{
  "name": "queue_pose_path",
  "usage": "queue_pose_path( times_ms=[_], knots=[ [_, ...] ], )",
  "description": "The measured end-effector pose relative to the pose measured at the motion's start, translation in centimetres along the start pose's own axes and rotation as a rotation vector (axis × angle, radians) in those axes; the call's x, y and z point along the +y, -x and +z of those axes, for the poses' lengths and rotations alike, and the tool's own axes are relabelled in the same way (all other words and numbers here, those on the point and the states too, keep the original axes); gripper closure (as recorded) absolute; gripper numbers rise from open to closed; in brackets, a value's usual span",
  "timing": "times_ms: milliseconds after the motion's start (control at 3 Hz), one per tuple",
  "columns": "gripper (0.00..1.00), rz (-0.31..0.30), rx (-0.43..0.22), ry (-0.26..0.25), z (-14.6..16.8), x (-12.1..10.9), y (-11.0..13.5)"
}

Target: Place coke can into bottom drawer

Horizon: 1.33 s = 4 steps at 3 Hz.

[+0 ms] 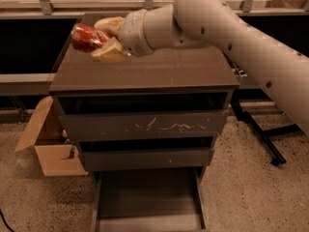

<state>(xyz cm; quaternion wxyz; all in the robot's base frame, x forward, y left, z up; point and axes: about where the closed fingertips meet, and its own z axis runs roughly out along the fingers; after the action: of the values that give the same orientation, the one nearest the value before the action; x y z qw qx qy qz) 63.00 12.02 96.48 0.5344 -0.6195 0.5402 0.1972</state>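
The coke can (86,37), small, red and shiny, lies sideways between the pale fingers of my gripper (102,38). The gripper is shut on it and holds it in the air above the left part of the cabinet top (159,69). The bottom drawer (147,202) is pulled out at floor level below, a shallow wide tray with a bare flat floor. Above it are the plain-fronted middle drawer (145,158) and the top drawer with the white-scratched front (145,125), both pushed in.
An open cardboard box (46,144) stands on the floor left of the cabinet. A black stand leg (258,134) crosses the floor on the right. My arm (231,37) spans the upper right. A railing (87,4) runs behind the cabinet.
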Motion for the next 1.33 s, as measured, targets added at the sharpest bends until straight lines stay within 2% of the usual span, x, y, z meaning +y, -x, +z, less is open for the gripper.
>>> queue_pose_path(
  times_ms=[333,667,1000,1333],
  knots=[
    [1.0,0.073,-0.001,0.033,1.4,5.8,-2.3],
    [1.0,0.096,0.035,0.104,3.0,10.2,-4.6],
    [1.0,0.09,0.034,0.127,3.2,10.2,-4.5],
    [1.0,0.112,0.089,0.206,2.1,13.4,-6.2]
  ],
)
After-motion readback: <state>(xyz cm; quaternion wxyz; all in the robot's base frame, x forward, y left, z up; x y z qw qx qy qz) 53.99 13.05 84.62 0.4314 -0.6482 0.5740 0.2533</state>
